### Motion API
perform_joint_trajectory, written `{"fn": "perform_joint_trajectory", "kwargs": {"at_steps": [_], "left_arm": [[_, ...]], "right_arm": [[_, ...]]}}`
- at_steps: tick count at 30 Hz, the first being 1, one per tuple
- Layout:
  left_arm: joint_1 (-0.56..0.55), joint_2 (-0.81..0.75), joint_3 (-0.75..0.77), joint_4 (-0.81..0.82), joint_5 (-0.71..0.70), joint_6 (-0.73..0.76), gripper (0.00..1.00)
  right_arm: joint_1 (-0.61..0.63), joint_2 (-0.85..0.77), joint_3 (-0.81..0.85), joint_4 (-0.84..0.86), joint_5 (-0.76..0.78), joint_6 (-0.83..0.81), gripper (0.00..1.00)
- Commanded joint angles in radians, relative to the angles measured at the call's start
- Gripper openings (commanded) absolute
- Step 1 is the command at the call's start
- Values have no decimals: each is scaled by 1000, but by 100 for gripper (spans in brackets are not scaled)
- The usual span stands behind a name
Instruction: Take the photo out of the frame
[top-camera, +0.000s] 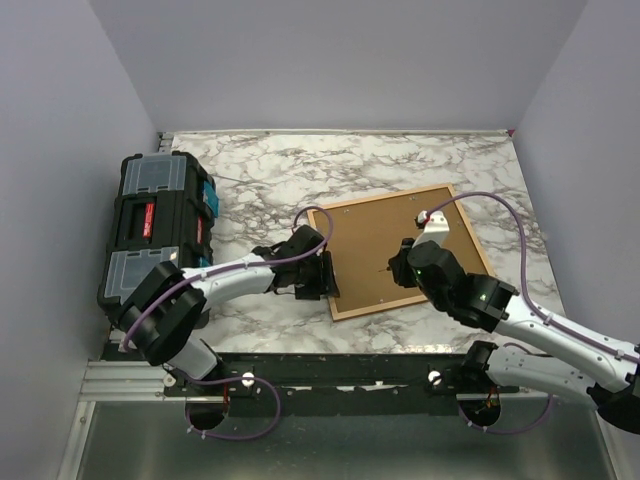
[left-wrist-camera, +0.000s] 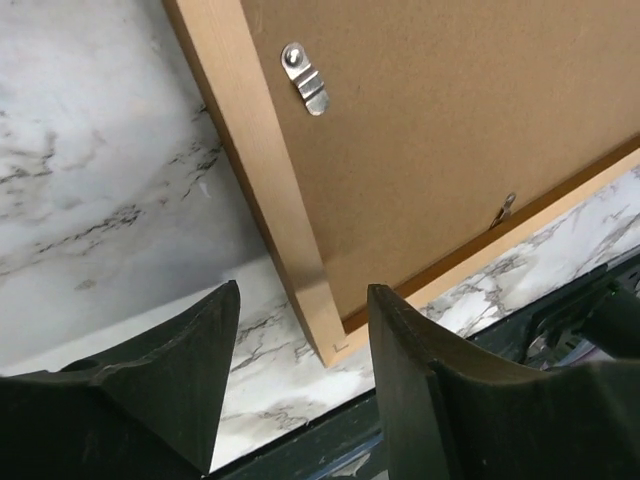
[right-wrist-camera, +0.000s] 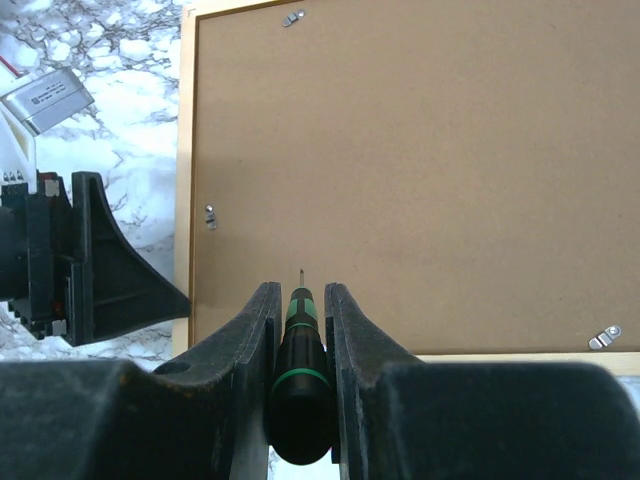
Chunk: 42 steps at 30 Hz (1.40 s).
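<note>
left arm (top-camera: 215, 280): white links, black joints, lower left | right arm (top-camera: 530, 325): same colours, small green lights, lower right | purple cables (top-camera: 481, 194): thin, looping along both arms | left gripper (left-wrist-camera: 302, 288), right gripper (right-wrist-camera: 300, 286): matte black wedge-shaped fingers

Orange-brown wooden frame (left-wrist-camera: 280, 200) lies flat, back upward.

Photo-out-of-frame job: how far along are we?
Early. Done: the frame lies face down, backing board up. In hand: right gripper shut on a screwdriver, tip over the board; left gripper open at the frame's corner. Left: a metal clip still reaches over the board, so board and photo are yet to come out; the photo isn't visible.
</note>
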Motion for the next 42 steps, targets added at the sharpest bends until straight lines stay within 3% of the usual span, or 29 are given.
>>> {"fn": "perform_joint_trajectory", "kwargs": {"at_steps": [1,7,10,13,20,23,25,28,31,34,38,42], "left_arm": [[-23,52,11,71,-16,-80,54],[-41,148,62,17,-37,-41,38],[-40,210,167,-134,-101,55,14],[-17,233,234,-241,-194,153,1],[150,349,424,-380,-137,483,0],[206,428,536,-473,-222,542,0],[260,453,587,-474,-180,536,0],[298,464,634,-441,-148,519,34],[309,447,676,-453,-199,486,56],[311,358,619,-418,-227,433,67],[312,187,471,-383,-219,280,73],[319,-1,223,-249,-59,3,76]], "right_arm": [[-2,-25,-12,-37,8,33,0],[-2,-58,-14,-44,11,32,0],[-2,-60,-16,-43,11,30,0],[-1,-51,-18,-40,9,29,0],[-1,-37,-22,-21,-3,29,0],[-1,-27,-24,-9,-7,27,0],[-1,-20,-22,-1,-14,24,0],[-1,-5,-16,4,-26,26,0],[0,-2,-9,8,-35,22,0],[-1,-10,-2,-1,-33,23,0],[-1,-33,-13,-3,-23,29,0],[-1,-37,-16,-4,-19,30,0]]}}
